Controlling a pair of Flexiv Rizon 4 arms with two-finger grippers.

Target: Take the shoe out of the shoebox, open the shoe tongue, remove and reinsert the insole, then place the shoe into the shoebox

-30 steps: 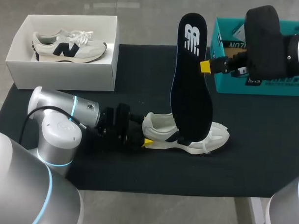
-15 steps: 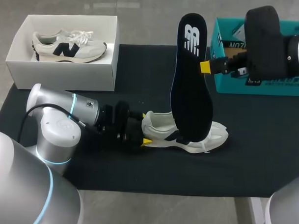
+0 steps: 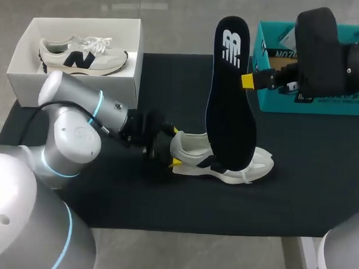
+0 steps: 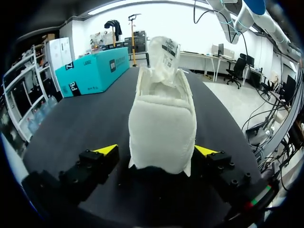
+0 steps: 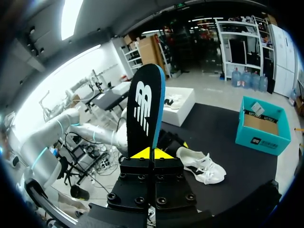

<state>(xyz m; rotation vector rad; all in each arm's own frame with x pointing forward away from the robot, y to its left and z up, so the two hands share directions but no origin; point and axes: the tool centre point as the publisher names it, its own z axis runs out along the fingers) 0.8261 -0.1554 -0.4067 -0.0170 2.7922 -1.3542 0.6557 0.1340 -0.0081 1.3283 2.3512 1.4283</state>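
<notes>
The shoe [image 3: 225,162] is taken as the landmark: it is set upright on its sole on the dark worktop [image 3: 169,81]. The insole [image 3: 228,101] is held on end over its middle. The insole's lower end does not touch the shoe.

The insole is pinched at one edge, about halfway along, by the right claw [image 5: 152,153], whose tips are pressed flat against it. The left claw [image 4: 156,151] is spread around the heel of the shoe, one finger at each side, and the heel is not seen to be clamped.

Several slips are judged likely from here:
- **Shoe pushed away:** because the heel is not gripped, the shoe could be slid or tipped when the insole is pressed in.
- **Insole turning or bending:** a long, thin insole pinched at a single edge point could swivel in the grip or buckle against the collar.
- **Tongue in the way:** the raised tongue [image 4: 164,59] could be folded inward and block the opening.

Beyond the heel of the shoe, the white shoebox [image 3: 75,86] is well apart.
</notes>
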